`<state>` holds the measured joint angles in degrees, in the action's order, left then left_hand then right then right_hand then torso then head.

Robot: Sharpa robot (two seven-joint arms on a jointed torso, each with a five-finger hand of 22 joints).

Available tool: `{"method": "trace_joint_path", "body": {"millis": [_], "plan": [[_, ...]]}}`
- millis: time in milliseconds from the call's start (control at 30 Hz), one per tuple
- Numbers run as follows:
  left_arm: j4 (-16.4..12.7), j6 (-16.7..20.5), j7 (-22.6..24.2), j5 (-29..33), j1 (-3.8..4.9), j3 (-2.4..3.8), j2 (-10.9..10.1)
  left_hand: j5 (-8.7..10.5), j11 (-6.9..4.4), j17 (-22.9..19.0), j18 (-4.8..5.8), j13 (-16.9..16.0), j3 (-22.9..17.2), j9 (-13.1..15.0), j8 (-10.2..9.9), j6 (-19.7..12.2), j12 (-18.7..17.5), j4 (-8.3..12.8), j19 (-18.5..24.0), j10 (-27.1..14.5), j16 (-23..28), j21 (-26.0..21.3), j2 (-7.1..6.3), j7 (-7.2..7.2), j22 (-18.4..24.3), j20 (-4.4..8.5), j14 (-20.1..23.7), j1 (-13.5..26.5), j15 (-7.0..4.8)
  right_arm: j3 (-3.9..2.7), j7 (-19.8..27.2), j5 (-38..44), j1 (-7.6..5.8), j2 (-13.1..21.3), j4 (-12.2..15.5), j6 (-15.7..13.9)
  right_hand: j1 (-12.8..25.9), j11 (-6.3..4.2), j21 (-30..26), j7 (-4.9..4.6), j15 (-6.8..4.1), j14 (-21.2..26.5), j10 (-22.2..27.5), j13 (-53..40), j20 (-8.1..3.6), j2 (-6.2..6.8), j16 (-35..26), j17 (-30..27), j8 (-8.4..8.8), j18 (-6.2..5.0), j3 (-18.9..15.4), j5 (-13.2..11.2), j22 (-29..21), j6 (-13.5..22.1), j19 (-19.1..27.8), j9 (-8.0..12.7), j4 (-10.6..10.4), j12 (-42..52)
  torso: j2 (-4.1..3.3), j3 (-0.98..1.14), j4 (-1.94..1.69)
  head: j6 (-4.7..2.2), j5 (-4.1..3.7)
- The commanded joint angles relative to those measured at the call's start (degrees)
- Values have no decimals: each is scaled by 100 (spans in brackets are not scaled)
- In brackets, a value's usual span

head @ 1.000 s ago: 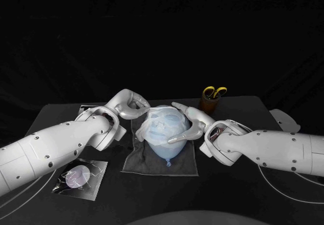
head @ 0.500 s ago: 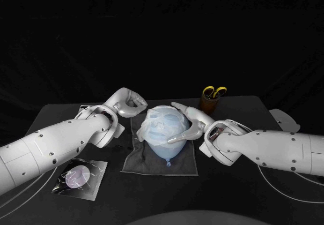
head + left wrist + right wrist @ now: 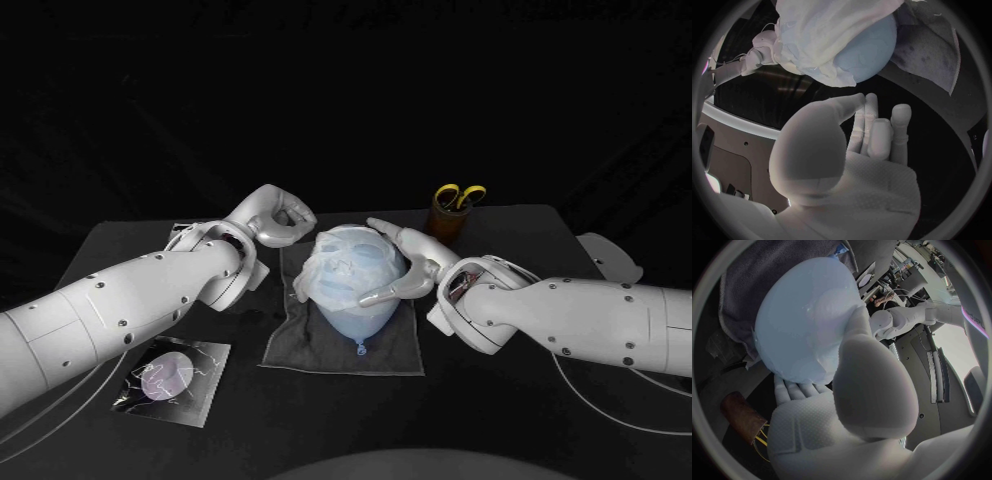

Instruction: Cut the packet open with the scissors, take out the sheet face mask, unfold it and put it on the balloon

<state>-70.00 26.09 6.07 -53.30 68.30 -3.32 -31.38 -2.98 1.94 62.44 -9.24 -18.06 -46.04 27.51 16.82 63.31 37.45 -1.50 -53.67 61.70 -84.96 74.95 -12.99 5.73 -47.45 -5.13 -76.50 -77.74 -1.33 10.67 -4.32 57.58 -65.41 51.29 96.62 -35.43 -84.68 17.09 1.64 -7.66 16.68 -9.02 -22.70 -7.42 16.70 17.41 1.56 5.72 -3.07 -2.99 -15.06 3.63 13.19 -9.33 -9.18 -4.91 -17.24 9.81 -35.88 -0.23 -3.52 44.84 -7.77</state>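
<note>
The pale blue balloon (image 3: 351,283) lies on a grey cloth (image 3: 340,348) at mid-table, with the white sheet mask (image 3: 343,258) spread over its face. One edge of the mask hangs loose on the balloon's left side. My right hand (image 3: 401,268) cups the balloon from the right, thumb pressed on its lower front and fingers behind its top. In the right wrist view that hand (image 3: 856,390) rests open against the balloon (image 3: 804,325). My left hand (image 3: 276,217) hovers just off the balloon's upper left, holding nothing. In the left wrist view its fingers (image 3: 879,130) reach toward the mask (image 3: 820,35).
The yellow-handled scissors (image 3: 459,196) stand in a brown cup (image 3: 447,224) at the back right. The cut packet (image 3: 170,377) lies at the front left. A white object (image 3: 611,256) sits at the table's right edge.
My left hand has lifted off the top left of the mask and drawn back a little to the left. The right hand and balloon stay put.
</note>
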Motion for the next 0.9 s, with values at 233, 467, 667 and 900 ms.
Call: {"method": "trace_joint_path", "body": {"millis": [233, 467, 667, 900], "plan": [[-123, -543, -60, 615, 17, 4, -177, 10, 247, -568, -74, 47, 473, 616, -372, -721, -123, -659, 639, -426, 150, -410, 147, 231, 731, -173, 342, 681, 250, 39, -134, 42, 48, -3, 5, 269, -51, 8, 20, -599, -9, -37, -25, -10, 16, 1, 4, -5, -35, -86, 23, 38, -5, -17, -42, -4, -9, 40, 8, 2, -6, -5, -21], [-375, -1080, -321, 1362, 17, -1, -375, 9, 371, -926, -126, 104, 1175, 304, -743, -955, -226, -1194, 797, -538, 249, -730, -19, 369, 1071, -316, 628, 922, 365, 39, -131, 42, 55, -11, -10, 274, -66, 8, 19, -597, -9, -37, -22, -7, 16, 0, 4, -7, -36, -86, 23, 38, -8, -16, -42, -5, -10, 47, 6, -7, -9, -28, 8], [-479, -1287, -439, 1524, 11, -7, -446, 13, 361, -1004, -131, 113, 1496, 200, -801, -875, -237, -1174, 773, -560, 258, -807, -144, 350, 1129, -331, 708, 673, 364, 39, -131, 42, 62, -18, -19, 277, -66, 8, 19, -597, -9, -37, -22, -7, 16, 0, 4, -7, -36, -86, 23, 38, -8, -16, -42, -5, -10, 47, 0, -4, -7, -35, 24], [-513, -1336, -452, 1570, -10, -10, -435, 15, 362, -1047, -130, 120, 1748, 123, -845, -833, -249, -1119, 758, -594, 258, -851, -216, 344, 1163, -332, 760, 455, 363, 39, -132, 42, 64, -27, -23, 279, -70, 8, 20, -599, -9, -36, -22, -5, 16, 0, 4, -8, -38, -86, 21, 37, -9, -20, -43, -8, -10, 53, -1, -3, 3, -31, 31]]}}
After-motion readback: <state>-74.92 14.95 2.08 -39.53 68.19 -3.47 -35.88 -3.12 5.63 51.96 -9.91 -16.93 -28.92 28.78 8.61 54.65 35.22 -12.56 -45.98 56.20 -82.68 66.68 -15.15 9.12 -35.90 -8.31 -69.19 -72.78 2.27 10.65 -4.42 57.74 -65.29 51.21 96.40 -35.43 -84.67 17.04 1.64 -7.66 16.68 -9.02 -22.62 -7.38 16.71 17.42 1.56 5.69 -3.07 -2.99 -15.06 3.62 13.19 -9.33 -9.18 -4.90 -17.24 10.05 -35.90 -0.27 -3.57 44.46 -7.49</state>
